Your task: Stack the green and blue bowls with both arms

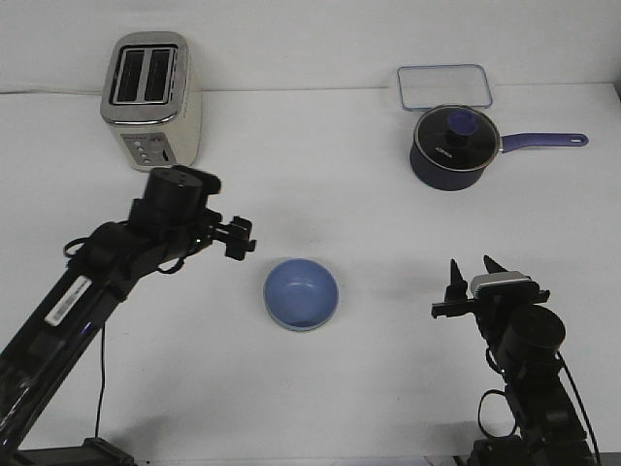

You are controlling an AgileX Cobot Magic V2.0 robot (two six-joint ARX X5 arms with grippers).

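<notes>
The light blue bowl sits upright on the white table, near the middle. A thin pale mint edge shows under its near rim, so the green bowl seems to lie beneath it, almost fully hidden. My left gripper is just left of the bowl and a little behind it, its fingers apart and empty. My right gripper stands to the right of the bowl with its two pointed fingers up, apart and empty.
A silver toaster stands at the back left. A dark navy saucepan with a purple handle is at the back right. A clear rectangular container lies behind the saucepan.
</notes>
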